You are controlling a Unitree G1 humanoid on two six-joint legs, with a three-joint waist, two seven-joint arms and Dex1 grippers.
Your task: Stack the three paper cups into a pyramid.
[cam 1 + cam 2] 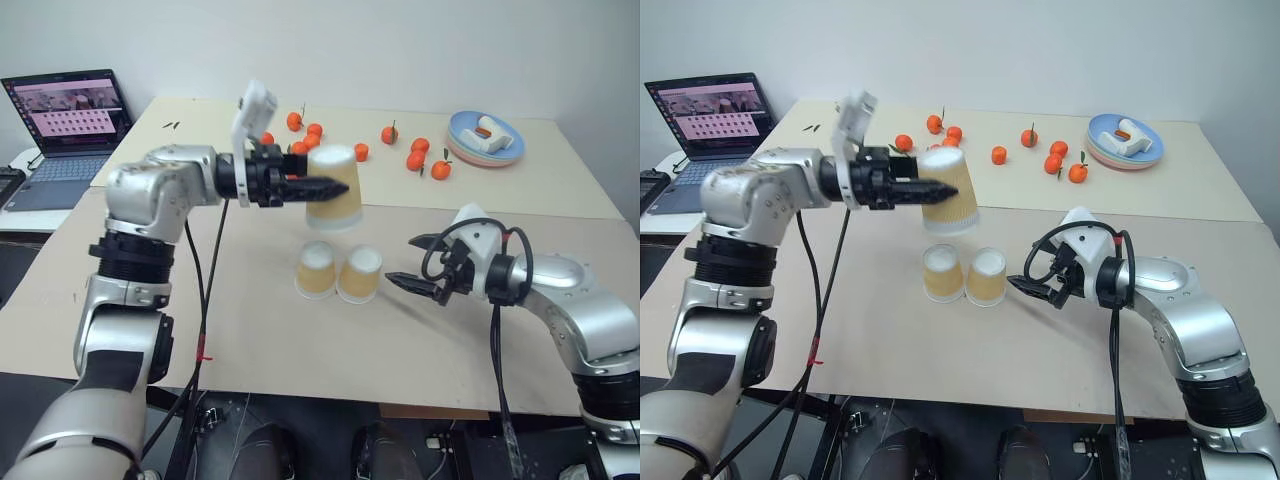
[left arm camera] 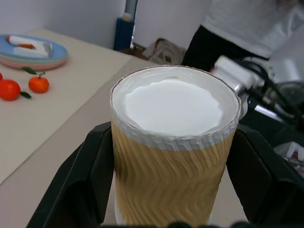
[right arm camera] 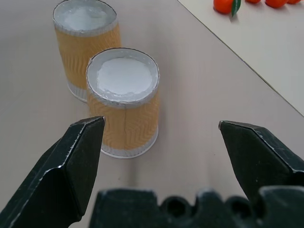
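Beige tabletop (image 1: 250,350) fills most of the left eye view, with a laptop (image 1: 70,125) at upper left, tangerines (image 1: 415,158) scattered along the top and a blue plate (image 1: 487,137) at upper right. Left gripper (image 1: 335,187) comes in from the left, pinched tight on one upside-down paper cup (image 1: 334,190), held in the air just above the other two. Those base cups (image 1: 338,272) sit side by side at centre frame, base up, looking like they touch. Right gripper (image 1: 408,262) hovers just right of them, fingers spread wide, nothing in it.

Left wrist view: the held cup sits mid-frame between both black fingers (image 2: 90,175), white base facing the camera.

Right wrist view: the two standing cups are at upper left, and the spread fingertips (image 3: 85,142) frame the nearer one without touching it.
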